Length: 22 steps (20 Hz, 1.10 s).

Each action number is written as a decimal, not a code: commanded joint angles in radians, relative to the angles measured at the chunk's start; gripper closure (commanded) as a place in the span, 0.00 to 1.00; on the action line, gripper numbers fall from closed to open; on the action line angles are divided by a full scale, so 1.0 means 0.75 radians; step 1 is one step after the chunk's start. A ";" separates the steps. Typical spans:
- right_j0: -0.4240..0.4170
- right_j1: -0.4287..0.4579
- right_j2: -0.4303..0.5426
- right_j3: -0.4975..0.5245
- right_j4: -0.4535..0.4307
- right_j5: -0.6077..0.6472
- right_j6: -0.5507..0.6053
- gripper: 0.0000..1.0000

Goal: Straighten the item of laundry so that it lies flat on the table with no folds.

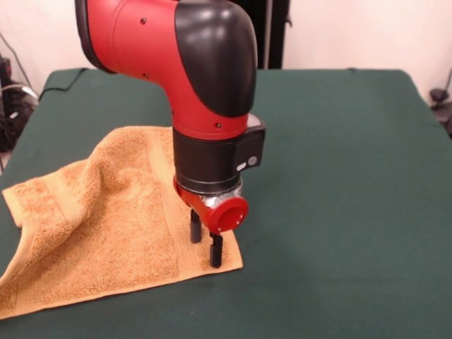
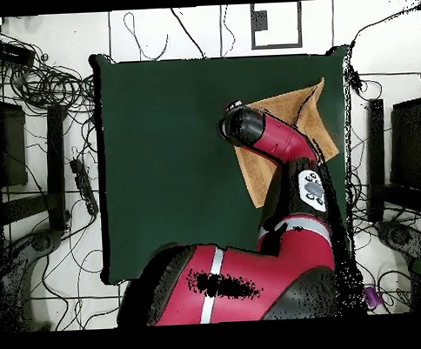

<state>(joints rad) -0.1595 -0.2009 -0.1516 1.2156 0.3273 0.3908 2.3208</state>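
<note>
Dark green cloth covers the table (image 1: pixel 339 198), which fills most of the front view; pale walls and a dark upright post stand behind it, and the overhead view shows cables and equipment on the floor around all sides. The towel (image 1: pixel 120 226) is orange-tan terry and lies on the left part of the table in the front view, reaching close to the near edge. Its right portion lies flat, with a smooth woven band running along the right edge. Its left portion is not flat: a raised ridge runs from the far corner toward the near left, and the left edge is turned up and folded over onto itself. In the overhead view the towel (image 2: pixel 321 124) sits near the upper right corner of the table, partly hidden beneath the arm (image 2: pixel 278 139). The arm descends from above, red and black, with a red cap at the wrist. The gripper (image 1: pixel 205 244) stands upright over the near right corner of the towel, its two black fingers (image 1: pixel 216 251) spread apart with a clear gap between them and nothing held; the tips appear to touch the cloth, though contact cannot be confirmed
</note>
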 commanded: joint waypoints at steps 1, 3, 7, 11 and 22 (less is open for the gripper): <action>0.037 0.094 0.108 0.113 0.066 -0.071 0.278 0.00; 0.039 0.112 0.108 0.104 0.071 -0.082 0.277 0.00; 0.044 0.121 0.103 0.101 0.077 -0.082 0.283 0.00; 0.045 0.130 0.101 0.096 0.080 -0.082 0.285 0.00; 0.103 0.171 -0.006 0.048 0.100 -0.042 0.319 1.00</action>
<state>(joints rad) -0.1361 -0.1835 -0.1942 1.2100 0.3582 0.3827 2.3208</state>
